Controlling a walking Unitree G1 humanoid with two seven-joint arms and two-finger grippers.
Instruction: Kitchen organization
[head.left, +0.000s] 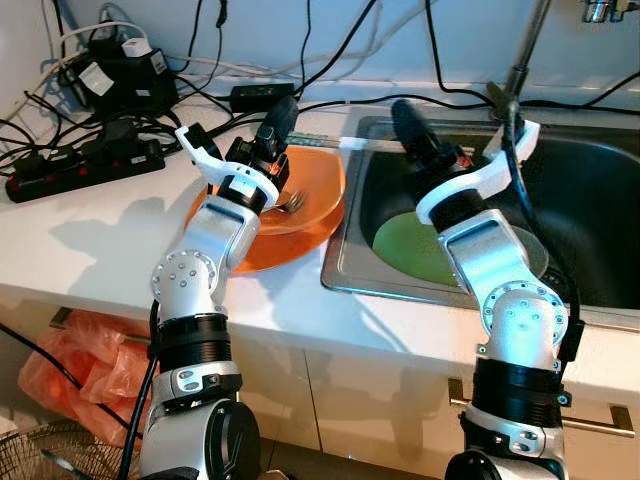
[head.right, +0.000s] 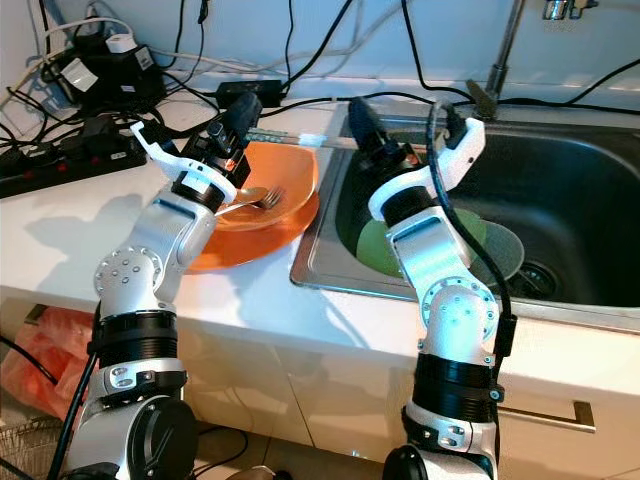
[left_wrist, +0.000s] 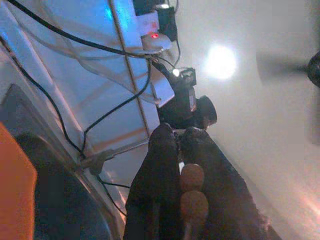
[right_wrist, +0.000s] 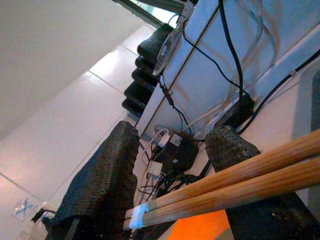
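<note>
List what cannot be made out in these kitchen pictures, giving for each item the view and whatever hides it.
1. Fork handle: head views, hidden behind the left gripper.
2. Green plate in the sink: head views, middle covered by the right arm.
3. Chopsticks: right wrist view, far ends cut off by the edge.
4. Tap: left eye view, cut off by the top edge.
5. Left gripper's wooden piece: left wrist view, cut off by the bottom edge.

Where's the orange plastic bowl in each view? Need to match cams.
Left eye: orange plastic bowl on the counter, left of the steel sink.
Right eye: same spot, fork in it.
Left wrist: orange blur beside the dark basin.
Right wrist: orange patch behind the wooden chopsticks.
Shared landmark: black tangle of cables and adapters by the wall.
</note>
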